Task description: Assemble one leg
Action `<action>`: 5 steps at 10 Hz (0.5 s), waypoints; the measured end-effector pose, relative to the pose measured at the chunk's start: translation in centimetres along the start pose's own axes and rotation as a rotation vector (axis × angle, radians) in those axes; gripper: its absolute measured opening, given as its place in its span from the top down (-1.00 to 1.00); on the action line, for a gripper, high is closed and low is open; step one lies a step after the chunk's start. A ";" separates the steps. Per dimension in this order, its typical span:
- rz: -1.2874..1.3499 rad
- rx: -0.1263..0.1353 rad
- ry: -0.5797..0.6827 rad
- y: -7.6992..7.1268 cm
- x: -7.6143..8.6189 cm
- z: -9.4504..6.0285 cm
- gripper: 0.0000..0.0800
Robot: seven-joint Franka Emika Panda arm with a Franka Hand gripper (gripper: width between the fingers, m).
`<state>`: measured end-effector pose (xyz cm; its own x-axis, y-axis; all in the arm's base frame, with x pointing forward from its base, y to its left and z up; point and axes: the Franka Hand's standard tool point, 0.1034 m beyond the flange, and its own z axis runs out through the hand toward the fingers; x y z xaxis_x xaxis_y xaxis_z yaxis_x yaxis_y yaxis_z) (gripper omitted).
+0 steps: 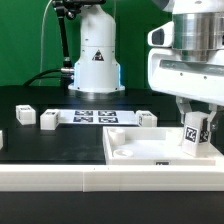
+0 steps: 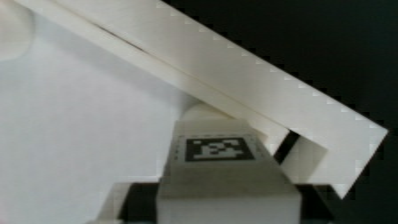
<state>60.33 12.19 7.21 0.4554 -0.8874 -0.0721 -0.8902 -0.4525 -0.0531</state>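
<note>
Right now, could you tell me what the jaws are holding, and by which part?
The gripper holds the leg by its upper end, above the large white square piece.

The gripper [image 1: 194,118] is closed on the leg [image 1: 193,133], which is held upright over the large white square piece [image 1: 150,152] at the exterior view's right. The piece's raised rim is seen just beside the leg [image 2: 217,150] in the wrist view, limiting sideways room there. The flat inner face of the piece is left open toward the exterior view's left. Further left, the black table [image 1: 70,145] is interrupted by several loose legs [image 1: 49,120] and the marker board [image 1: 97,116].
</note>
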 end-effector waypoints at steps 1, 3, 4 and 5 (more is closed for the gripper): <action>0.000 0.001 -0.002 0.0 -0.1 0.0 0.27; -0.026 0.001 -0.002 0.0 -0.1 0.0 -0.28; -0.083 0.004 0.000 -0.1 0.0 0.0 -0.28; -0.214 0.004 0.002 -0.1 0.0 0.0 -0.56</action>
<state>60.41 12.23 7.25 0.6337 -0.7715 -0.0572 -0.7734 -0.6300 -0.0708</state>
